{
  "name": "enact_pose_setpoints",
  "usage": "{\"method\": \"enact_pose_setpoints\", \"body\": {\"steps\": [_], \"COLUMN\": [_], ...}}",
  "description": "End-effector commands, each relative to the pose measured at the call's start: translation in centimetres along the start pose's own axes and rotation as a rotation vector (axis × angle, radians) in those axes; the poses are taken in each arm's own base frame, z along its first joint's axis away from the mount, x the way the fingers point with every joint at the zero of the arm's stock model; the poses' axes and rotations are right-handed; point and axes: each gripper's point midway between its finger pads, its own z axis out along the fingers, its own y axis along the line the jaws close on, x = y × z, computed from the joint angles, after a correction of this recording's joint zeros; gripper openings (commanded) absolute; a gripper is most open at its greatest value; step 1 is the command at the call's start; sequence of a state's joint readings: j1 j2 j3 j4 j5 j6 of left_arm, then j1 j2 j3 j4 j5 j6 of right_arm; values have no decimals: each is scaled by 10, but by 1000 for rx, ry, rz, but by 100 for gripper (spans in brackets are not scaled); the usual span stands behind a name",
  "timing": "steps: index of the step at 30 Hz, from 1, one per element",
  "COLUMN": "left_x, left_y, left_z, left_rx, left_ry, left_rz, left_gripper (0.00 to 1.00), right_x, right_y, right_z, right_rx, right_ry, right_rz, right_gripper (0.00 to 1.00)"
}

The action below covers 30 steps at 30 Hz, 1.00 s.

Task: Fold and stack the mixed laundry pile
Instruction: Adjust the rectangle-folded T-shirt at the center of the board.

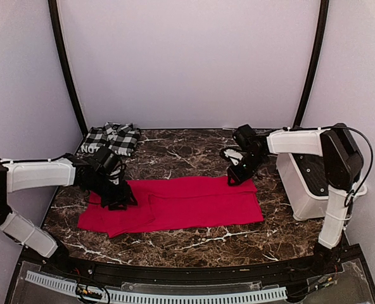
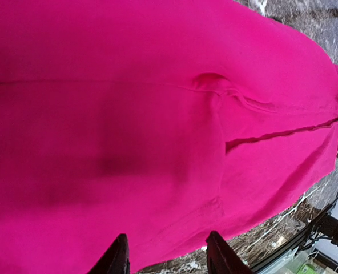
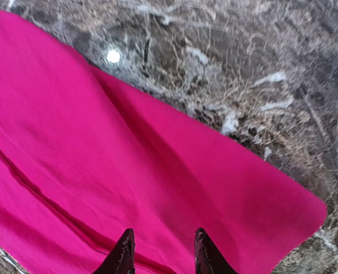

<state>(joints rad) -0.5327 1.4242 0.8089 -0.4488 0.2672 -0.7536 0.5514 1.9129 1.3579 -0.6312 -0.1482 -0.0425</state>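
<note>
Top external view: we see the red garment (image 1: 194, 201) spread flat on the marble surface (image 1: 194, 239), with the checked garment (image 1: 114, 137) bunched beyond its far left corner. Our left hand (image 1: 119, 199) sits on its left end, our right hand (image 1: 233, 179) at its far right edge. Left wrist view: fingers (image 2: 117, 260) stand apart over red cloth. Right wrist view: fingers (image 3: 123, 254) stand apart over the red garment, near its corner.
</note>
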Motion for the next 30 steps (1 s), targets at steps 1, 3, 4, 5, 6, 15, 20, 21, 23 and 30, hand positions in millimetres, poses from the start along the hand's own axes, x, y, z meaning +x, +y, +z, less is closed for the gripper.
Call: {"method": "enact_pose_setpoints", "body": {"steps": [1, 3, 4, 5, 6, 15, 20, 21, 23, 30], "left_x": [8, 9, 6, 6, 1, -40, -61, -65, -70, -78], "left_y": [21, 33, 44, 48, 59, 78, 75, 75, 76, 75], "left_z": [-43, -54, -57, -65, -70, -98, -110, -114, -117, -122], "left_rx": [-44, -51, -57, -46, -49, -4, 55, 66, 77, 111], "left_ry": [-109, -142, -152, -168, -187, -283, -320, -327, -333, -340], "left_rz": [-124, -184, -233, -252, -289, -371, -375, -381, -375, -355], "left_gripper": [46, 48, 48, 48, 48, 54, 54, 54, 54, 54], "right_x": [35, 44, 46, 45, 41, -51, -52, -49, -42, -26], "right_y": [-9, -16, -17, -18, -15, 172, 302, 323, 361, 440], "right_z": [25, 27, 26, 23, 17, -69, -59, -51, -40, -10], "right_rx": [30, 51, 56, 64, 66, -153, -323, -340, -367, -453], "right_ry": [112, 135, 133, 123, 100, -383, -419, -417, -422, -490], "right_rz": [47, 73, 86, 97, 86, -443, -696, -741, -826, -1017], "right_gripper": [32, 32, 32, 32, 33, 35, 34, 33, 31, 29]}}
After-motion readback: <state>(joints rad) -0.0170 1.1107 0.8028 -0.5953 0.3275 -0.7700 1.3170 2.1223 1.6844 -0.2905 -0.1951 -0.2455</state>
